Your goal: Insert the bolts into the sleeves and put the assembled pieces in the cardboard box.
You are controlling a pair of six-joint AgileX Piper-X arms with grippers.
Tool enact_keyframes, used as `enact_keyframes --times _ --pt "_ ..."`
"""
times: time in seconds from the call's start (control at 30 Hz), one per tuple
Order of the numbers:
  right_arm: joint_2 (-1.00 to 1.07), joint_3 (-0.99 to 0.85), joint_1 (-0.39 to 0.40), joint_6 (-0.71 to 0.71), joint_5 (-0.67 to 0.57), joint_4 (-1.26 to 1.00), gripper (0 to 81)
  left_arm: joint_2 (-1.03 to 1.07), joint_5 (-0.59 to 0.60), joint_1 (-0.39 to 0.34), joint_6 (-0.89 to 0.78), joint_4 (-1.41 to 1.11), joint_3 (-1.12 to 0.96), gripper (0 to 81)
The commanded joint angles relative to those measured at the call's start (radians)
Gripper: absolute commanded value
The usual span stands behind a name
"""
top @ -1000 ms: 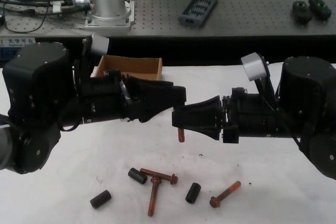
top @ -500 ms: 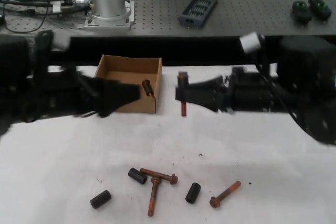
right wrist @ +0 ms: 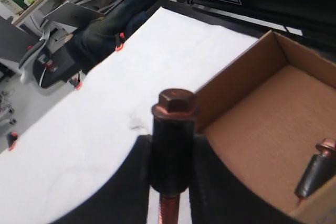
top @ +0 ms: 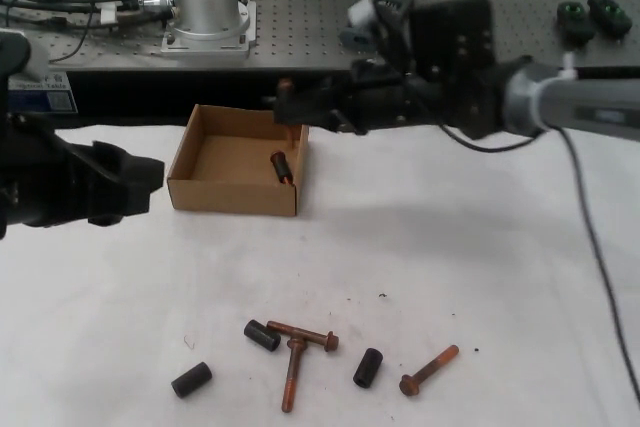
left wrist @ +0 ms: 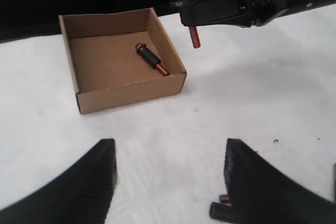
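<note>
Item: right gripper (top: 288, 107), fingers clamped on the sleeve of an assembled piece (right wrist: 172, 150), bolt head up, threaded end hanging below. A second ago it met the left gripper at mid-bench. It has since carried the piece away to the far corner of the cardboard box (top: 235, 197) on its own side, above the rim but not yet over the box floor. Item: left gripper (left wrist: 168, 182), jaws spread, empty, drawn back to its own side of the bench. Item: finished piece (left wrist: 151, 60), lying inside the box by the wall. Item: three loose sleeves (top: 191, 379) and three loose bolts (top: 291, 375), at the near edge of the white cloth (top: 480, 277). Reading: insertion looks done, and a short move inward and a release would store the second of five.
</note>
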Motion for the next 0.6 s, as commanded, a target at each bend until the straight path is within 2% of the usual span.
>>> enact_keyframes --times 0.0,0.23,0.4,0.57 --pt "0.064 -0.133 0.020 -0.008 0.013 0.083 5.4 -0.023 -0.031 0.003 -0.046 0.000 -0.006 44.0" --pt "0.182 -0.314 0.062 -0.008 0.053 0.218 5.4 -0.055 -0.031 0.003 -0.082 0.000 -0.006 44.0" --pt "0.199 -0.339 0.076 -0.008 0.140 0.254 5.4 -0.057 -0.031 0.003 -0.082 0.022 -0.006 44.0" --pt "0.199 -0.339 0.076 -0.053 0.163 0.254 5.4 -0.062 -0.031 0.003 -0.123 0.042 -0.006 44.0"
